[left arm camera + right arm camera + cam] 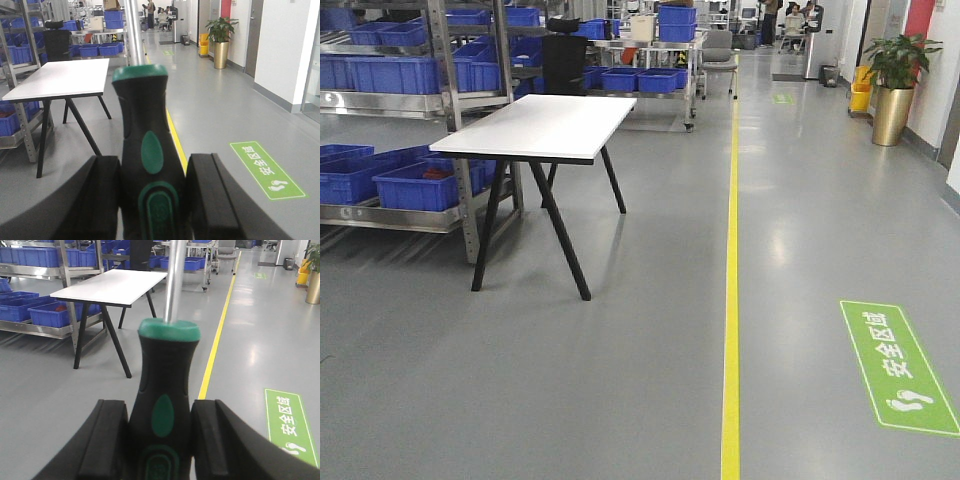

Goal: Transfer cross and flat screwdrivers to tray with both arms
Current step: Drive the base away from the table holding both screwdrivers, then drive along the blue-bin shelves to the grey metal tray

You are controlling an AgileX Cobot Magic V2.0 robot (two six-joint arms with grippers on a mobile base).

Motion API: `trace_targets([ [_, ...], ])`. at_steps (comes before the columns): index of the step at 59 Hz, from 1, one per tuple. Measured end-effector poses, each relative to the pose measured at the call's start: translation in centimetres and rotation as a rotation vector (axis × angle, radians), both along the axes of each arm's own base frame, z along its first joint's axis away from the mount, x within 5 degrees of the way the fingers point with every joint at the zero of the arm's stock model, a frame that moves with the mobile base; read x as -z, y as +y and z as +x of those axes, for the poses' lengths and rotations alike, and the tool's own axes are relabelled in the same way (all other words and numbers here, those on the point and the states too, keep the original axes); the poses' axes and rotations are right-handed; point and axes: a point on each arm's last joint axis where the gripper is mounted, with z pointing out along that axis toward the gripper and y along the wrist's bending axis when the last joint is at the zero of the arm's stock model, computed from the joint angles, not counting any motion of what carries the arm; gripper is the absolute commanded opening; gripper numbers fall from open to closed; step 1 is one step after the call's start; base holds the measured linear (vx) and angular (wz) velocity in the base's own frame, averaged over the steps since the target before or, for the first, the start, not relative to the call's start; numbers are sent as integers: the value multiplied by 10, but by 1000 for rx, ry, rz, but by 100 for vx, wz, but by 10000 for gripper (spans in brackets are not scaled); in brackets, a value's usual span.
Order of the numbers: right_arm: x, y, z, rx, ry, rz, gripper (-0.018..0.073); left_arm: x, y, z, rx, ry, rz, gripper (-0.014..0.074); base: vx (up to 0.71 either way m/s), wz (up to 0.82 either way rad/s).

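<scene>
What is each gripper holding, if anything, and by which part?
The left gripper clamps a screwdriver by the lower part of its black-and-green handle. The right gripper clamps a second screwdriver at the same place on its handle. Tips are out of view.

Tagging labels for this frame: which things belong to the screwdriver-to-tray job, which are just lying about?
Job: left gripper, left screwdriver; right gripper, right screwdriver. No tray in view.
Lying about: white table, blue bins, potted plant, yellow floor line, green floor sign.
</scene>
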Motion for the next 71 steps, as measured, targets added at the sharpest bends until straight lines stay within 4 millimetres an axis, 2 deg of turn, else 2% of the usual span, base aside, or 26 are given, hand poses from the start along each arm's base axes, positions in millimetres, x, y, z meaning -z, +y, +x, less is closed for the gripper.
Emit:
trace_targets([
  [35,-1,0,-2,0,-7,0,-8,0,0,0,0,0,0,3,44,9],
  [71,-1,0,-2,0,-7,0,-8,0,0,0,0,0,0,3,50,42],
])
